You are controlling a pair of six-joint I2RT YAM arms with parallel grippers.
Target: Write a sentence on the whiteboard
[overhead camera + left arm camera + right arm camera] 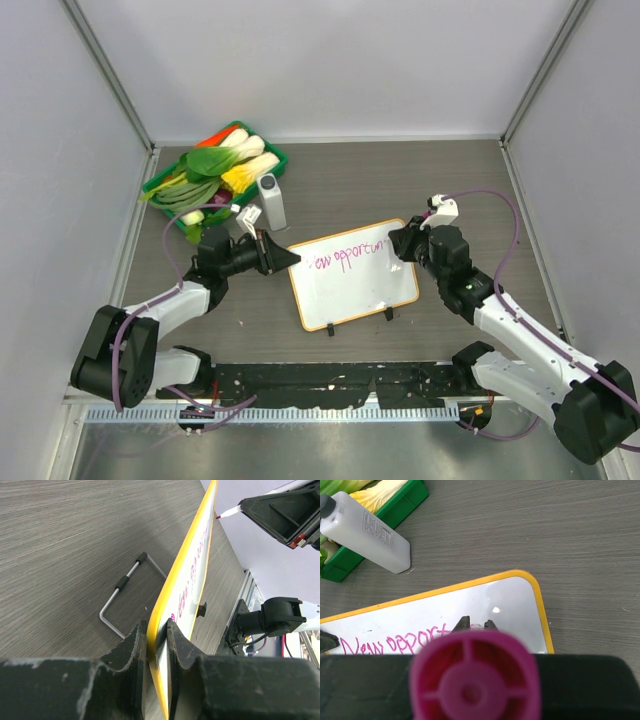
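Note:
The whiteboard [352,292], white with an orange frame, is held up tilted mid-table with two black clip feet on its near edge. The sentence [350,257] in pink reads about "New opportun". My left gripper [283,258] is shut on the board's left edge; in the left wrist view its jaws [157,645] clamp the orange frame of the whiteboard [192,575]. My right gripper [400,245] is shut on a pink marker [475,677], its tip just off the whiteboard [510,597] at the end of the sentence [395,642]. The marker's cap end hides part of the right gripper [477,625].
A green tray [273,158] of toy vegetables stands at the back left. A white bottle [271,200] stands beside it, also in the right wrist view [367,532]. A bent metal wire stand [125,592] lies on the table behind the board. Enclosure walls stand on three sides.

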